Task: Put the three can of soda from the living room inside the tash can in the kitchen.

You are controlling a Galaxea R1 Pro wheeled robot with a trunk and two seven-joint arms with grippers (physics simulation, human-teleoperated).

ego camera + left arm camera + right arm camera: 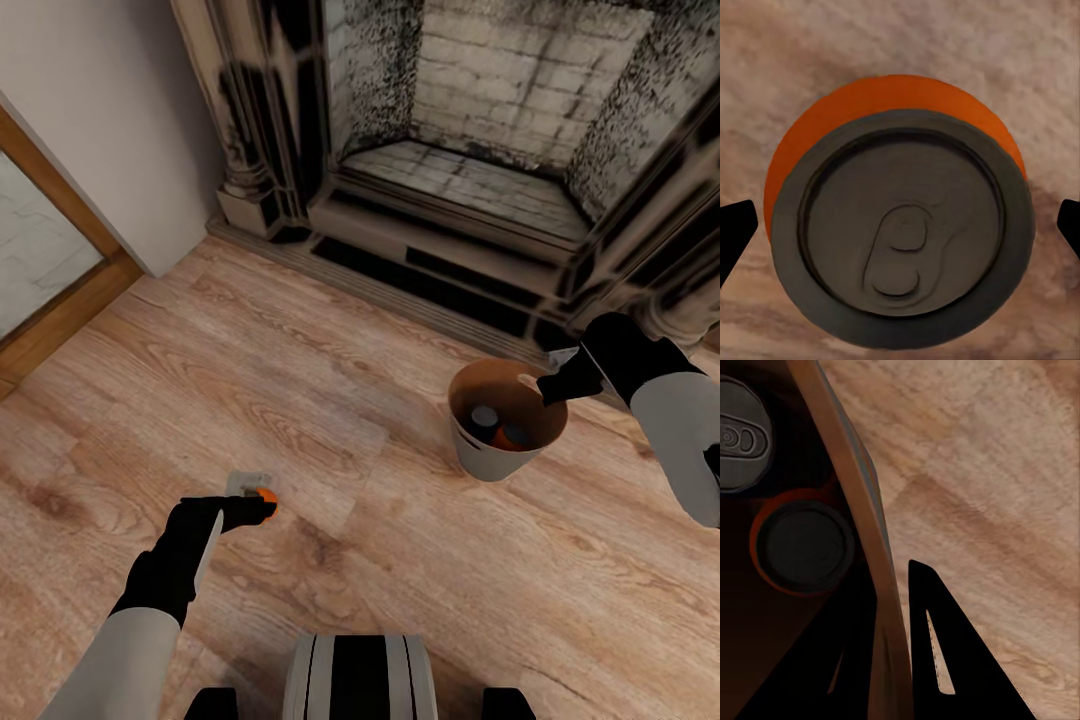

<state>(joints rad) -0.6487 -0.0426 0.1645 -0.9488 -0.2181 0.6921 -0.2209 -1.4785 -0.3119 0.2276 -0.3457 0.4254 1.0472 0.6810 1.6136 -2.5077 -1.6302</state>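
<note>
On the wood floor [330, 400] in front of the fireplace [480, 150], the pale grey trash can [470, 445] stands upright with 2 soda cans inside it: a dark one [484, 418] and an orange one [514, 436], side by side at the bottom. The right hand [545, 385] is clamped on the trash can's rim; in the right wrist view 1 finger [945, 652] sits outside the wall [862, 525] and the other inside, with both cans visible below. The third soda can [266, 496], orange, stands upright on the floor well apart from the trash can, off to the left side of the head view. The left hand [250, 508] is at this can, its 2 fingertips [736, 232] apart on either side of the can's top [900, 240], not touching it.
</note>
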